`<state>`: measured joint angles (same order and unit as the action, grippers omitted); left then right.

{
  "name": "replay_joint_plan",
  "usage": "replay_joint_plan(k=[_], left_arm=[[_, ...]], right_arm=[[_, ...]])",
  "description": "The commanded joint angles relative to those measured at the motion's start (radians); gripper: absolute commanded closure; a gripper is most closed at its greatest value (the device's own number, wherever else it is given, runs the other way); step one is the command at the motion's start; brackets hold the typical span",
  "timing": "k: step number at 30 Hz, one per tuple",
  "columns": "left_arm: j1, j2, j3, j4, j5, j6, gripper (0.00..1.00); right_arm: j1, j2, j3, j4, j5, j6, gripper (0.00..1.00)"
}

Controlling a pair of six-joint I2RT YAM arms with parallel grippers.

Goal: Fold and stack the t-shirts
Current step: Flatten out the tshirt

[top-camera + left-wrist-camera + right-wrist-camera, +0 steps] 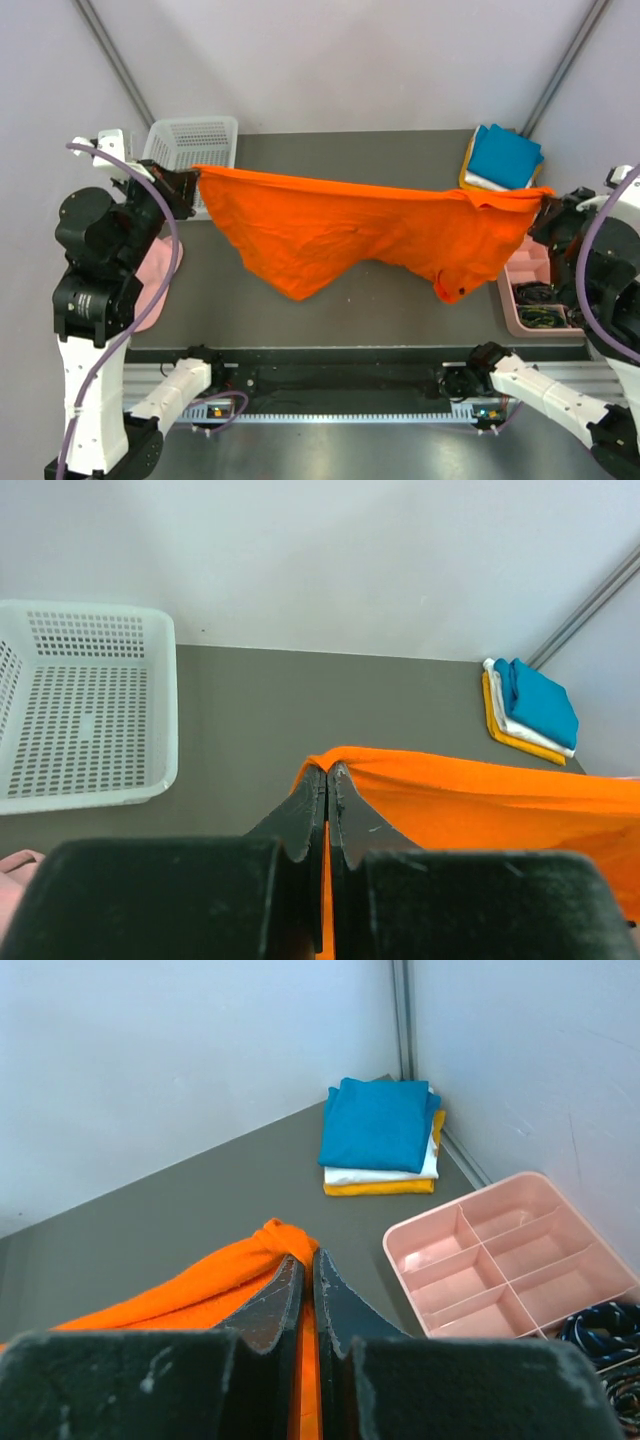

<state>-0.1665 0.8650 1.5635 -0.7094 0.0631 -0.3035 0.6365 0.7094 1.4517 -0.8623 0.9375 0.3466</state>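
A bright orange t-shirt [350, 232] hangs stretched above the table between both arms, its lower edge sagging towards the near side. My left gripper [190, 182] is shut on its left corner [345, 760]. My right gripper [545, 205] is shut on its right corner, where the cloth bunches [280, 1240]. A folded stack of t-shirts [503, 155] lies at the far right corner: teal blue on top [378, 1123], white beneath [375, 1174], amber yellow at the bottom [375, 1188]. The same stack [530, 710] shows in the left wrist view.
A white perforated basket [192, 142] stands at the far left [85, 705]. A pink compartment tray [535, 290] sits at the right edge, with dark cables in its near cells [610, 1335]. A pale pink cap [152, 285] lies at the left, under my left arm.
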Motion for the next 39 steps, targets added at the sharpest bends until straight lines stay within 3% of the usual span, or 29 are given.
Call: replay_joint_plan(k=[1, 11, 28, 34, 39], left_arm=[[0.007, 0.022, 0.001, 0.047, -0.051, 0.02, 1.0], [0.007, 0.072, 0.079, 0.091, -0.092, 0.041, 1.0], [0.007, -0.066, 0.345, -0.111, -0.12, 0.047, 1.0], [0.007, -0.101, 0.4, -0.116, -0.158, 0.047, 1.0], [0.007, -0.1, 0.34, -0.02, -0.183, 0.052, 1.0]], right_arm=[[-0.012, 0.021, 0.024, 0.0, 0.029, -0.029, 1.0], [-0.011, 0.053, 0.116, 0.06, 0.043, -0.124, 1.0], [-0.012, -0.076, 0.341, -0.164, -0.181, -0.119, 1.0], [-0.012, -0.088, 0.387, -0.135, -0.236, -0.133, 1.0], [-0.011, -0.077, 0.368, -0.037, -0.207, -0.161, 1.0]])
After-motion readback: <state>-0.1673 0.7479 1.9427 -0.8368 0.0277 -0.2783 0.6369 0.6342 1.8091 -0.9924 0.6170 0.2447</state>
